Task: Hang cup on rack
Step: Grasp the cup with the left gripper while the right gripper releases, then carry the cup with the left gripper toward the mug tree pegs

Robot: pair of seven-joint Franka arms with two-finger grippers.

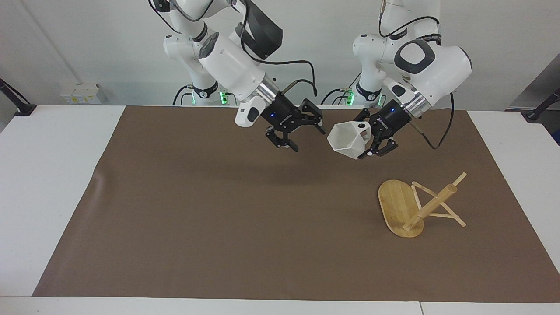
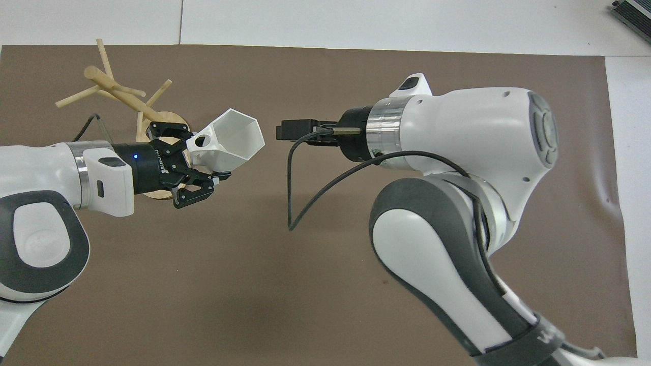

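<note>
The white faceted cup hangs in the air, tipped on its side with its mouth turned toward the right arm's end. My left gripper is shut on its blocky handle, over the brown mat. Seen from overhead, that gripper covers part of the rack's base. My right gripper stands open and holds nothing, a short gap away from the cup's mouth. The bamboo rack sits on the mat toward the left arm's end, its oval base and thin pegs in plain sight.
The brown mat covers most of the white table. A black cable loops down from the right wrist over the mat. Both arm bases stand at the table's edge.
</note>
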